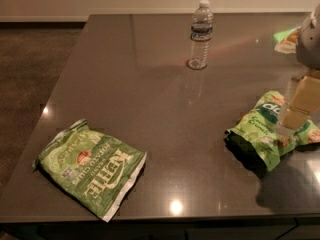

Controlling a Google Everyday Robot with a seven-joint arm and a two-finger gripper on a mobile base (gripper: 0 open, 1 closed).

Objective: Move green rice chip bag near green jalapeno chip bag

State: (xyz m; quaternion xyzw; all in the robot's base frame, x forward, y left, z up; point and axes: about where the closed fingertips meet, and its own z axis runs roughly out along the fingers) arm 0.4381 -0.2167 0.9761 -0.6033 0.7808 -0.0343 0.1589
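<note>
The green rice chip bag (260, 134) is small, bright green and wrinkly, and lies on the right side of the dark table (165, 114). The green jalapeno chip bag (90, 169) is larger, flat and lettered "KETTLE". It lies near the front left corner, far from the rice chip bag. My gripper (295, 124) comes down from the right edge of the view and sits over the right part of the rice chip bag, hiding some of it.
A clear water bottle (200, 34) stands upright at the back middle of the table. A patch of green light shows on the table at the far right, partly behind my arm. The table's front and left edges are close to the jalapeno bag.
</note>
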